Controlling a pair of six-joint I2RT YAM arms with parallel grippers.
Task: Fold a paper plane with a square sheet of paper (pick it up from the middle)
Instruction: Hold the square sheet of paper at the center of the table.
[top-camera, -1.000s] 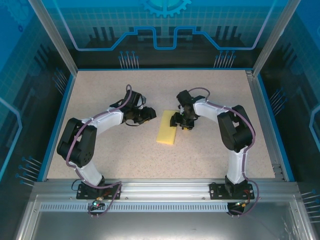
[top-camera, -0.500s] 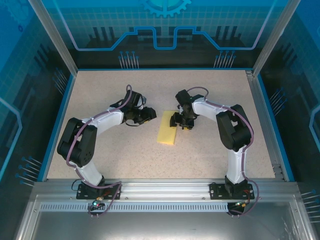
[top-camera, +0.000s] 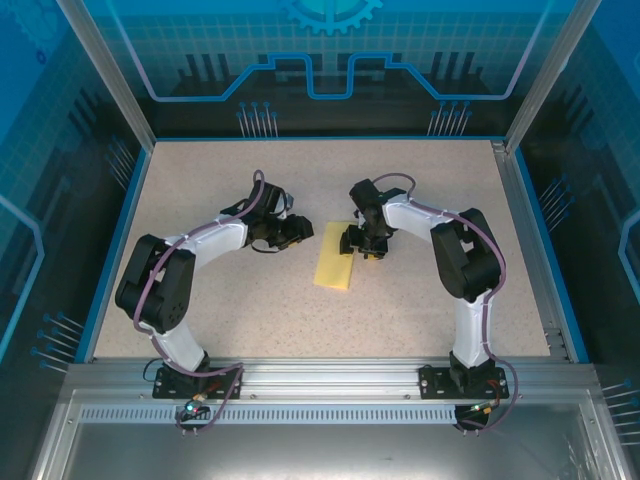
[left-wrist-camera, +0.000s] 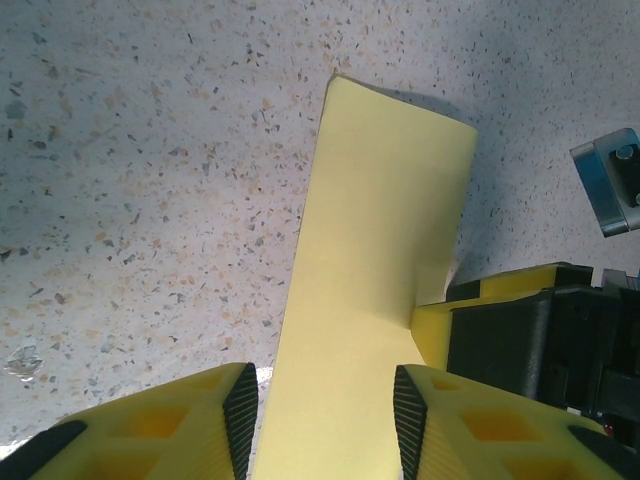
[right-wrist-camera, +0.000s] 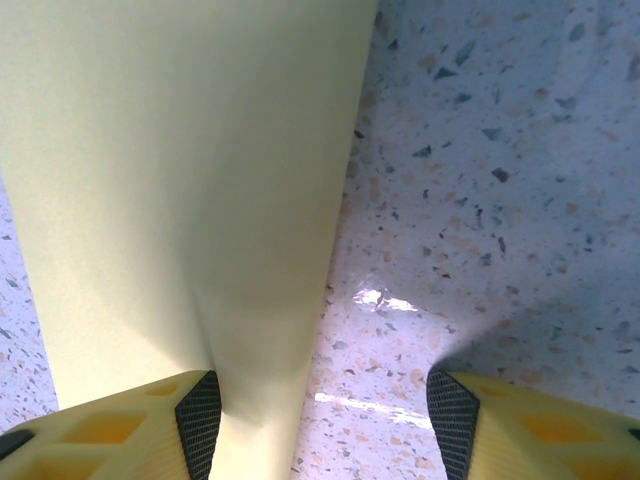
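The pale-yellow sheet of paper (top-camera: 335, 256) lies mid-table, folded into a narrow rectangle. My left gripper (top-camera: 296, 231) sits at its far-left corner and my right gripper (top-camera: 360, 243) at its far-right edge. In the left wrist view the paper (left-wrist-camera: 370, 260) runs up between the open left gripper (left-wrist-camera: 325, 420), and the right gripper's yellow finger (left-wrist-camera: 500, 300) rests at the paper's right edge. In the right wrist view the right gripper (right-wrist-camera: 325, 425) is part open; the paper (right-wrist-camera: 180, 180) reaches in beside its left pad (right-wrist-camera: 200, 420), with bare table under the rest of the gap.
The speckled table (top-camera: 250, 300) is bordered by a blue rim (top-camera: 112, 250) and clear enclosure walls. An aluminium rail (top-camera: 320, 375) carrying both arm bases runs along the near edge.
The right gripper has stayed still at the paper's far end. The left arm and the paper have stayed put.
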